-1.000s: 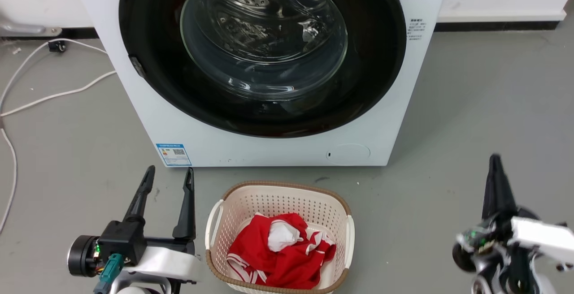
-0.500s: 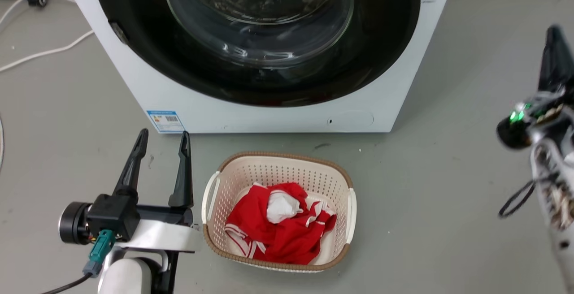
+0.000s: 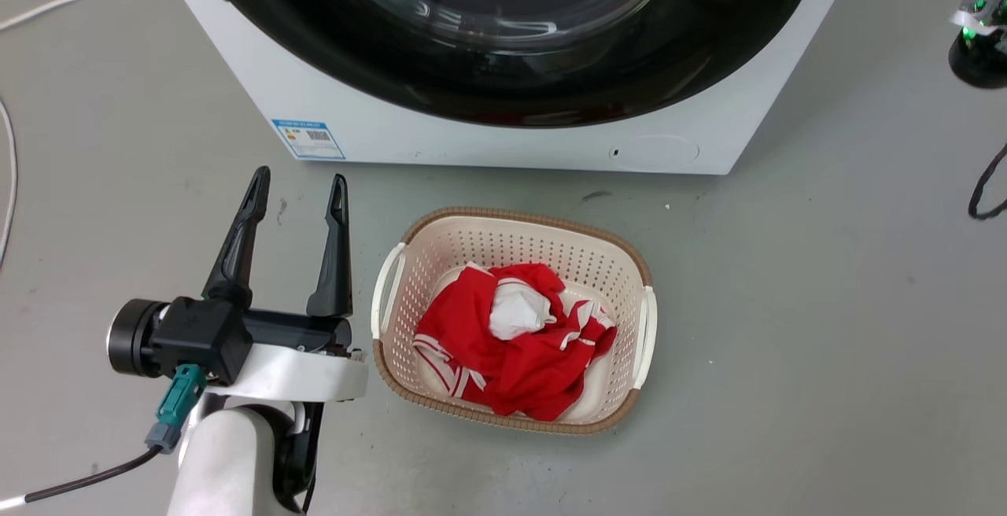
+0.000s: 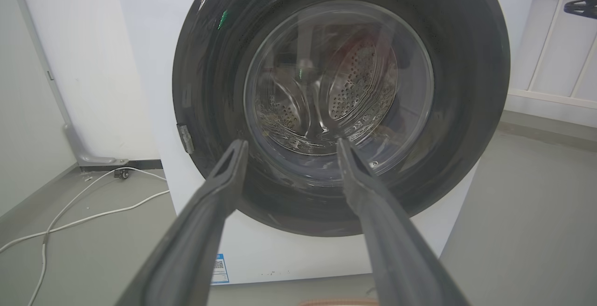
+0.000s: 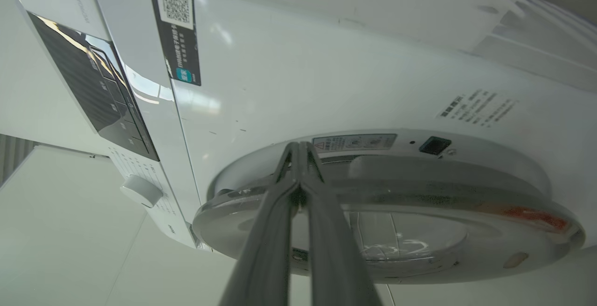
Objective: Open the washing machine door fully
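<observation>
The right arm has climbed since a second ago. The right gripper [image 5: 298, 146], fingers pressed together, now points at the rim of the washing machine door [image 5: 419, 194], which stands slightly ajar. The left gripper [image 3: 299, 180] hovers, fingers spread wide, just beside the basket [image 3: 519, 217]. Bare floor [image 3: 826, 304] stretches to the basket's right.

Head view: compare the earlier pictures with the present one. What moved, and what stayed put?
The right gripper, still shut, swung forward from right of the basket to the right side of the washing machine, its tips now at the edge of the door. The camera shifted too. The left gripper stayed open; the basket, red cloth and door have not moved.
</observation>
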Controlling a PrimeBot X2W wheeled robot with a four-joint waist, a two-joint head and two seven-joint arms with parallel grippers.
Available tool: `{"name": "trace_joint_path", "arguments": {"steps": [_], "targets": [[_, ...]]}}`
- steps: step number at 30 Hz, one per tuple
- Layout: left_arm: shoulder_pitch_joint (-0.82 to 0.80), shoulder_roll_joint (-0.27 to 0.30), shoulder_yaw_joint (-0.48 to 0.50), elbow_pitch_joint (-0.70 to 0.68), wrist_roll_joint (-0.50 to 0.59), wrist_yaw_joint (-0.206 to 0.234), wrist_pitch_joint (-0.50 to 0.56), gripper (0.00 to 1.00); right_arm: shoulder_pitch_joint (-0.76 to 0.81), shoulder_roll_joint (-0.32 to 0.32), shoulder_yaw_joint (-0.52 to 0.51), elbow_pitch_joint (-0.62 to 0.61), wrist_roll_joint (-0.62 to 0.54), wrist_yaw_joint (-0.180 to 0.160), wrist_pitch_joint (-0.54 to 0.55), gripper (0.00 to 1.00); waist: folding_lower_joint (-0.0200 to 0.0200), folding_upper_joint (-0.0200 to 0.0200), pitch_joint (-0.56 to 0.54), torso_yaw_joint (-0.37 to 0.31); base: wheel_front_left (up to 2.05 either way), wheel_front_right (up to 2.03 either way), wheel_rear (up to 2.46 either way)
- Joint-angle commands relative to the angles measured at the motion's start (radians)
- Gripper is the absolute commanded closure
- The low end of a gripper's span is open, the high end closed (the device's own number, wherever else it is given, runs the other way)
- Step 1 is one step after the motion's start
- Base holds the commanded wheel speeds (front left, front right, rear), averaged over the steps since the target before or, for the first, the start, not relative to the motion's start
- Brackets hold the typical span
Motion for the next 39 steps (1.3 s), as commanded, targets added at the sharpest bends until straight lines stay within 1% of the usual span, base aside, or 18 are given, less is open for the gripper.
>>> {"name": "trace_joint_path", "arguments": {"steps": [1,6,11,15,20,25,32,33,39], "targets": [[-0.015,-0.001,0.0,-0.004,-0.003,-0.002,-0.002,0.0,-0.032,0.003,0.024,0.026,-0.015,0.0,0.024,1.0,-0.0001,0.0,0.016,0.008,0.0,0.0,0.0],[-0.036,-0.002,-0.011,-0.01,-0.006,-0.003,-0.002,0.0,-0.147,0.031,0.108,0.147,-0.056,0.0,0.094,1.0,-0.0001,0.0,0.049,0.015,0.0,0.0,0.0],[-0.059,-0.004,-0.024,-0.015,-0.01,-0.005,-0.002,0.0,-0.237,0.066,0.158,0.24,-0.092,0.0,0.115,1.0,-0.0001,0.0,0.084,0.027,0.0,0.0,0.0],[-0.077,-0.004,-0.031,-0.014,-0.012,-0.005,-0.002,0.0,-0.282,0.087,0.173,0.281,-0.103,0.0,0.122,1.0,-0.0001,0.0,0.108,0.039,0.0,0.0,0.0],[-0.083,-0.005,-0.033,-0.014,-0.02,-0.006,-0.002,0.0,-0.3,0.103,0.19,0.308,-0.112,0.0,0.149,1.0,-0.0001,0.0,0.124,0.047,0.0,0.0,0.0],[-0.087,-0.006,-0.039,-0.009,-0.024,-0.004,-0.002,0.0,-0.3,0.12,0.2,0.319,-0.106,0.0,0.217,1.0,-0.0001,0.0,0.129,0.052,0.0,0.0,0.0],[-0.088,-0.006,-0.048,0.002,-0.032,0.005,-0.002,0.0,-0.271,0.114,0.201,0.323,-0.094,0.0,0.306,1.0,-0.0001,0.0,0.117,0.049,0.0,0.0,0.0],[-0.088,-0.006,-0.048,0.002,-0.032,0.005,-0.002,0.0,-0.271,0.114,0.201,0.323,-0.094,0.0,0.306,1.0,-0.0001,0.0,0.117,0.049,0.0,0.0,0.0],[-0.062,-0.006,-0.051,0.016,-0.028,0.007,-0.002,0.0,-0.214,0.108,0.197,0.283,-0.082,-0.001,0.4,1.0,-0.0001,0.0,0.073,0.038,0.0,0.0,0.0]]}}
